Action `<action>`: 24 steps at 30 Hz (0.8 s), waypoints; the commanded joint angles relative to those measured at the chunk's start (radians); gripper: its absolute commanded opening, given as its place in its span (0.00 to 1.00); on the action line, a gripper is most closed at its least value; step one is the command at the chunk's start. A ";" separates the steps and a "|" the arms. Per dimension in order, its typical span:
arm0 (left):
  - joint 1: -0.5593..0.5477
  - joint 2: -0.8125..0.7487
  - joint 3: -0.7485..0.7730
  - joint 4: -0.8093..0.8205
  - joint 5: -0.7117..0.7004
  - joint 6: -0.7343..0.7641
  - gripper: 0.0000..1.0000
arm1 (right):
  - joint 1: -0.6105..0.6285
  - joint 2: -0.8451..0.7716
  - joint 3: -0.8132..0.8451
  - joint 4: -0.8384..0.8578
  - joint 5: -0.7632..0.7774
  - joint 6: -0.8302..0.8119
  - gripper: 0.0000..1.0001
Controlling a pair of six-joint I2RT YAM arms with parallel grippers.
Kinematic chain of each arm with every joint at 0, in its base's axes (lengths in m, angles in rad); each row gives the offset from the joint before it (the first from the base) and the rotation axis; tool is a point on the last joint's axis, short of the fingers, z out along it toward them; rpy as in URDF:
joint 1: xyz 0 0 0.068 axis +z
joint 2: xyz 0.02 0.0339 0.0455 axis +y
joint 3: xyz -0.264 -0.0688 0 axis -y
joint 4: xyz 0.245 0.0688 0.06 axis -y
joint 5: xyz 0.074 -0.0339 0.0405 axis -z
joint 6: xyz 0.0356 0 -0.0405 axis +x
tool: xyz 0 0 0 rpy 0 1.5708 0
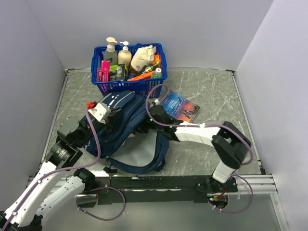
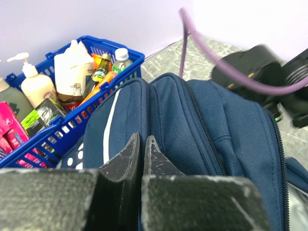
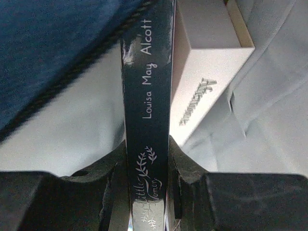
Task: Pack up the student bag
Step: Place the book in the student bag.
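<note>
Clamping book (image 3: 147, 86) with right gripper (image 3: 148, 159), left gripper (image 2: 143, 144) clenched; risks jamming against white book (image 3: 202, 57) at one o'clock inside student bag (image 2: 202, 125).

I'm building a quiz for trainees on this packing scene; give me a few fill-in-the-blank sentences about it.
The right gripper clamps a book by Louisa May ____. Beside it sits a ____ book. The pump bottles stand in a ____ basket. The left gripper, at the student bag, is ____.
Missing: Alcott; white; blue; shut.
</note>
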 commanded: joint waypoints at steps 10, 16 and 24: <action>-0.003 -0.017 0.022 0.230 -0.065 0.044 0.01 | 0.017 -0.018 0.116 -0.011 0.008 -0.215 1.00; -0.003 -0.012 0.020 0.234 -0.085 0.055 0.01 | -0.002 -0.139 0.009 -0.060 -0.031 -0.319 0.99; -0.005 -0.003 0.033 0.235 -0.077 0.063 0.01 | -0.005 -0.173 -0.008 -0.144 -0.070 -0.433 0.30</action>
